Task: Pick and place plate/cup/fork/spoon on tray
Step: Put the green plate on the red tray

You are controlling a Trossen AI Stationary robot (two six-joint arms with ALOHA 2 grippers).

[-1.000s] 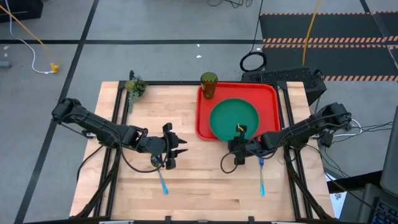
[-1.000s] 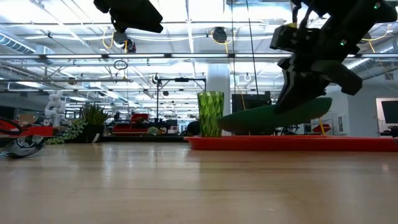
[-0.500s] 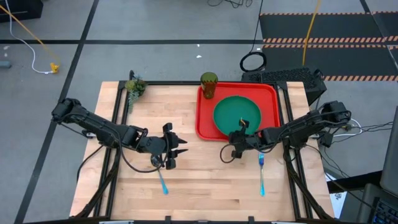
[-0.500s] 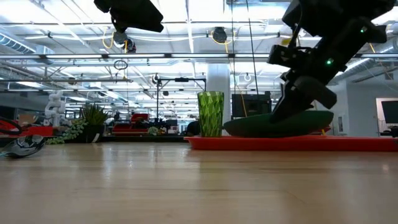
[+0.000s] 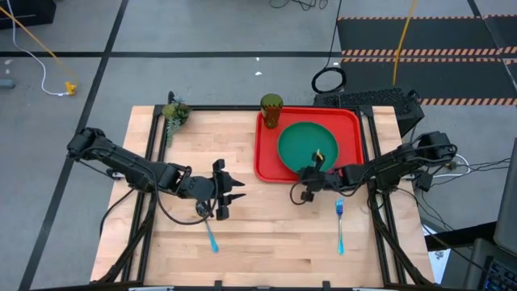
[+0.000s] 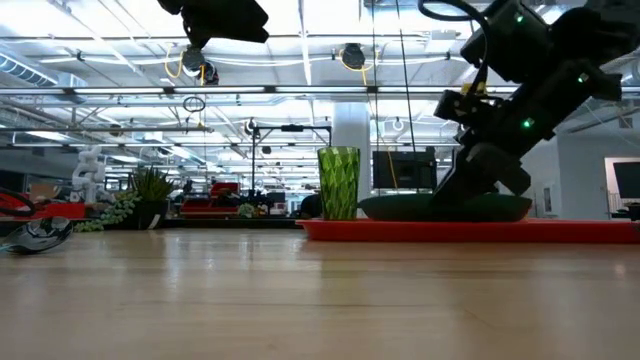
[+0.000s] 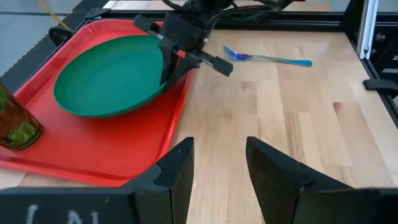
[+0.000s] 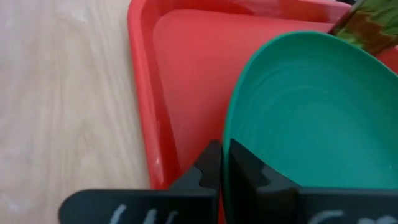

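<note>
The right gripper (image 5: pixel 313 173) was at the near edge of the tray (image 5: pixel 266 166), and its two dark fingers (image 8: pixel 211 167) were closed tightly on the rim of the plate (image 5: pixel 308 147), with only the thin green edge between them. The plate, round and smooth with faint rings in its surface, lay inside the tray and looked flat in the low view (image 6: pixel 445 208). In the left wrist view the plate (image 7: pixel 112 74) showed a shallow bowl-like form, and the right gripper (image 7: pixel 186 53) was holding its rim at the side toward the bare table.

The tray was of shiny red plastic, rectangular, with rounded corners and a raised rim (image 8: pixel 142 93). The cup (image 5: pixel 271 110), a translucent olive-green cylinder with a ribbed pattern (image 6: pixel 339 183), stood upright in the far corner of the tray, near the plate.

The left gripper (image 5: pixel 230 192) was over the bare wood in the middle of the table, well apart from the tray, and its fingers (image 7: pixel 177 168) were spread open with nothing between them. The spoon (image 5: pixel 210 233) lay on the table just beside it, toward the near edge. The fork (image 5: pixel 340 225), with light blue handle and metal tines, lay on the wood near the tray's near right corner. The table (image 5: pixel 266 242) was of pale wooden planks with visible grain. A small green plant (image 5: pixel 174 112) was at the far left corner.
</note>
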